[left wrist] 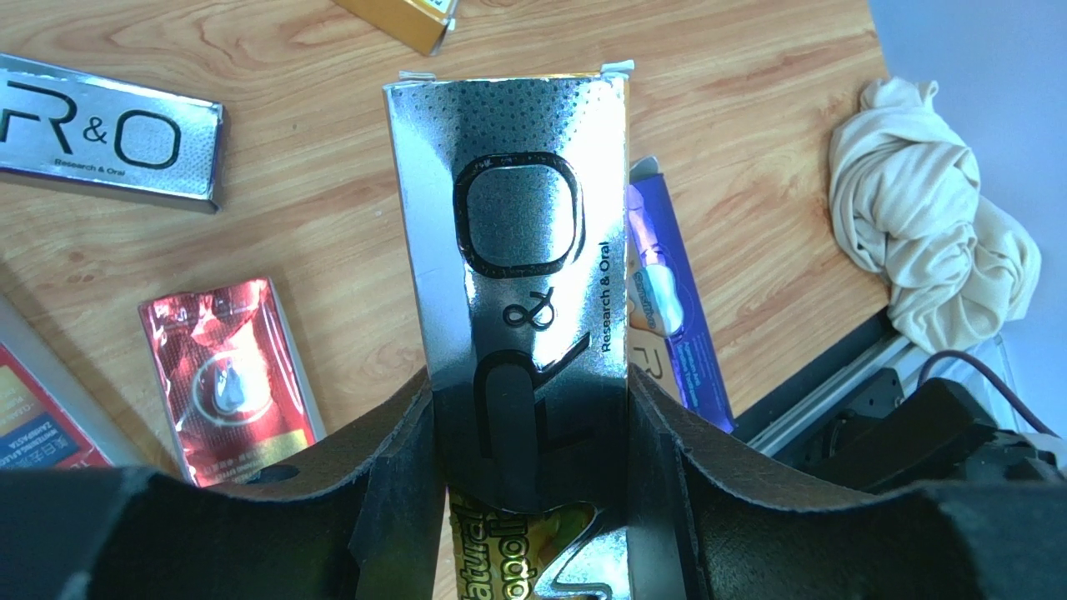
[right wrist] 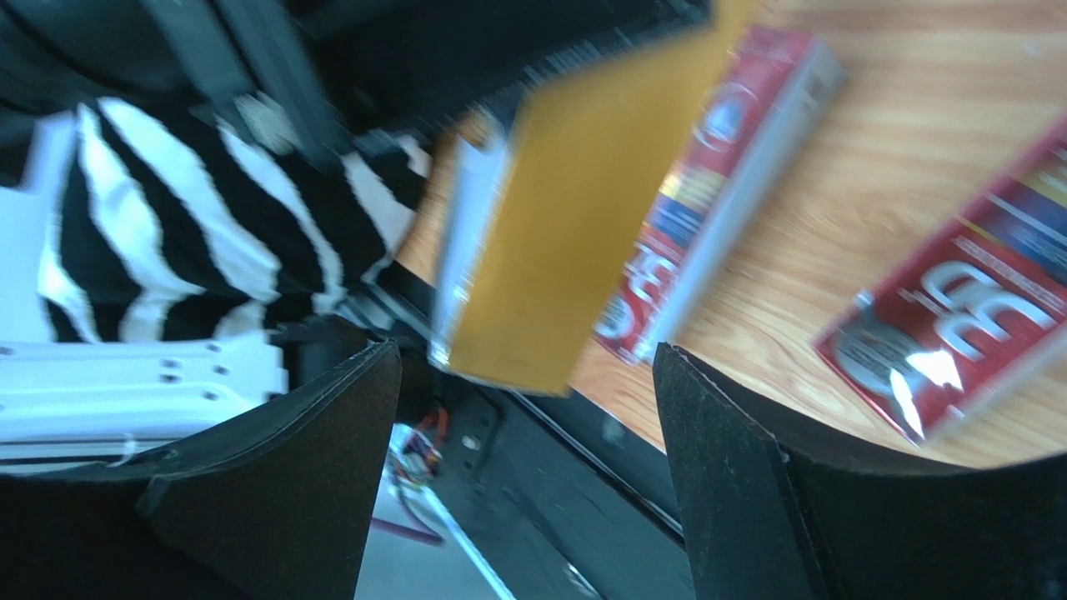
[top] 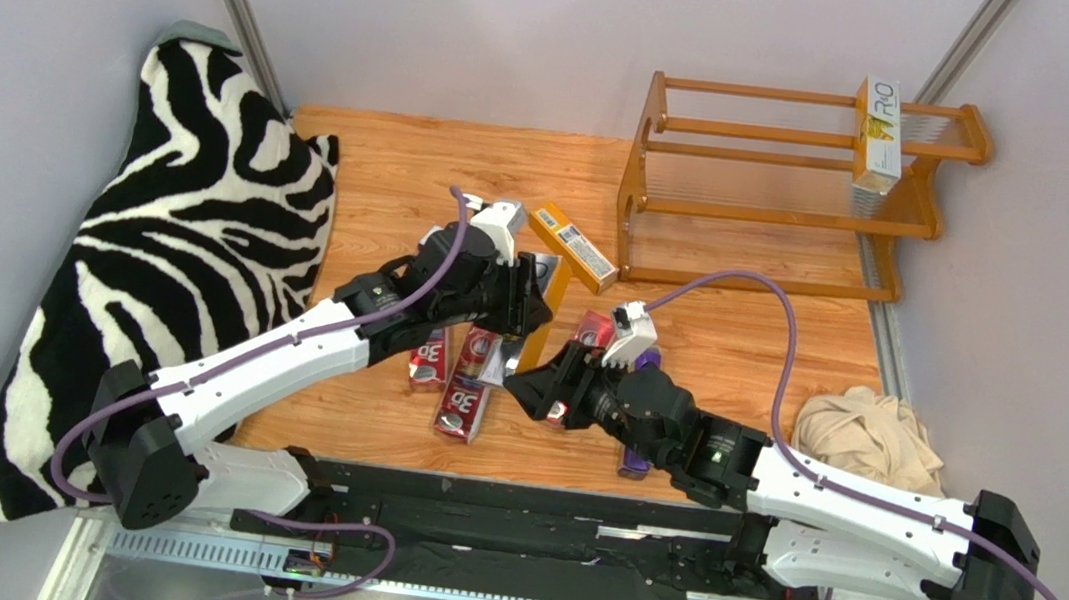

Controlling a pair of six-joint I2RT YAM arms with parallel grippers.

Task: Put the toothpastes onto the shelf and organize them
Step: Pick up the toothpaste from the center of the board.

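The left pincer (left wrist: 526, 419) is clamped on the flat faces of an orange-yellow carton (left wrist: 526, 288) with a silver printed front, holding it up over the middle of the surface (top: 405, 165), while the right pincer (right wrist: 524, 360) stands with its jaws spread and empty, the carton's free end just ahead of them. This looks like a hand-over toward the arm nearer the shelf (top: 780, 192), which stands at the far right. To do it well, the right pincer should close squarely on the free end, apart from the left fingers (left wrist: 395, 438), and grip firmly before the left lets go. Red cartons (top: 448, 381) and a purple carton (left wrist: 670, 313) lie crowded below, so the lift should stay high. Another yellow carton (top: 573, 244) lies near the shelf's left side panel, a white carton (top: 879, 128) takes the top tier's right end, and the tiers left of it look free
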